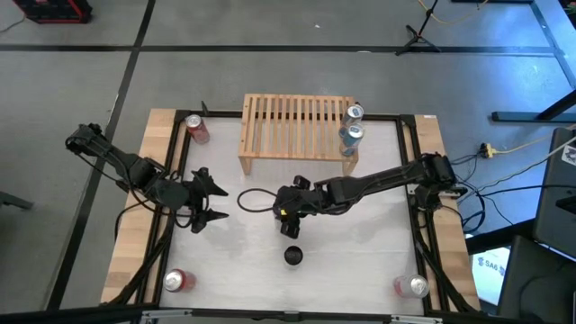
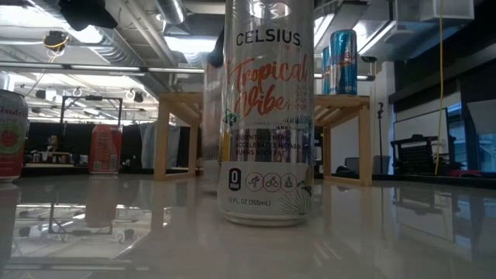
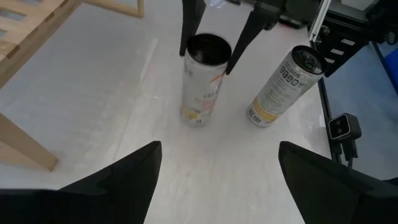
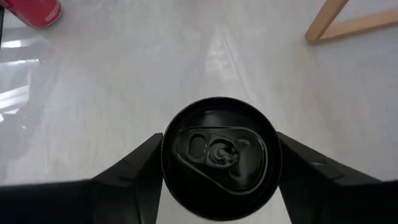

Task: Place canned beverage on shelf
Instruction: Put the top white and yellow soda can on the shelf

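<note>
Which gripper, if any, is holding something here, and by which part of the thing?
The right gripper straddles the top rim of the upright black-topped can, jaws at its sides; a firm hold cannot be told. The left gripper is open and empty.

White table (image 1: 360, 270), wooden shelf (image 1: 297, 130) bearing 2 blue cans (image 1: 352, 126), 4 cans around.

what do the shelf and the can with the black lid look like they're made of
The shelf looks like pale unfinished wood: parallel slats on top, visible grain, plain square legs. The can looks like thin metal, probably aluminium, with a glossy printed white wrap that catches the ceiling lights; its black lid with a pull tab shows between the right claw fingers. The tabletop seems a glossy white laminate, mirroring the cans.
</note>
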You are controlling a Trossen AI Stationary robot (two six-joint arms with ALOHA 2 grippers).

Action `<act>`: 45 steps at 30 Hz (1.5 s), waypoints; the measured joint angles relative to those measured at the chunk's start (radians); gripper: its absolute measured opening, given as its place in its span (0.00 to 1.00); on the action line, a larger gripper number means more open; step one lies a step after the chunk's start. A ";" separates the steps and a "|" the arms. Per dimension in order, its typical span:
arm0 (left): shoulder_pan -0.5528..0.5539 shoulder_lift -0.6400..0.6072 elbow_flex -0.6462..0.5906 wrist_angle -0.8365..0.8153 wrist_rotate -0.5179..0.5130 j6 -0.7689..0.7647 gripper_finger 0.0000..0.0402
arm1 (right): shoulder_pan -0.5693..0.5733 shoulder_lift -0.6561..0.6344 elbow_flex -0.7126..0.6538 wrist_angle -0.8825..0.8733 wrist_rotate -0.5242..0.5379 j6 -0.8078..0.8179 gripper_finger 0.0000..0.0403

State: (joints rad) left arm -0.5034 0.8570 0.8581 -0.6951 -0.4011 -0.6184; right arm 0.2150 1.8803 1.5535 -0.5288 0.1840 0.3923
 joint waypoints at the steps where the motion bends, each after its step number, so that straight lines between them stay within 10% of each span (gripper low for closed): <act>1: 0.000 0.000 0.000 0.000 0.000 0.000 0.79 | 0.000 -0.004 0.018 -0.025 0.000 0.000 0.59; 25: 0.000 0.000 0.000 0.000 -0.001 -0.007 0.79 | -0.042 -0.014 0.793 -0.671 0.115 -0.166 0.58; 45: 0.000 0.000 0.000 -0.001 -0.002 -0.027 0.79 | -0.392 -0.144 0.774 -0.874 0.077 -0.337 0.58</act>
State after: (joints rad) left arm -0.5034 0.8572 0.8581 -0.6956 -0.4034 -0.6452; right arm -0.1769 1.7363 2.3280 -1.4028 0.2606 0.0556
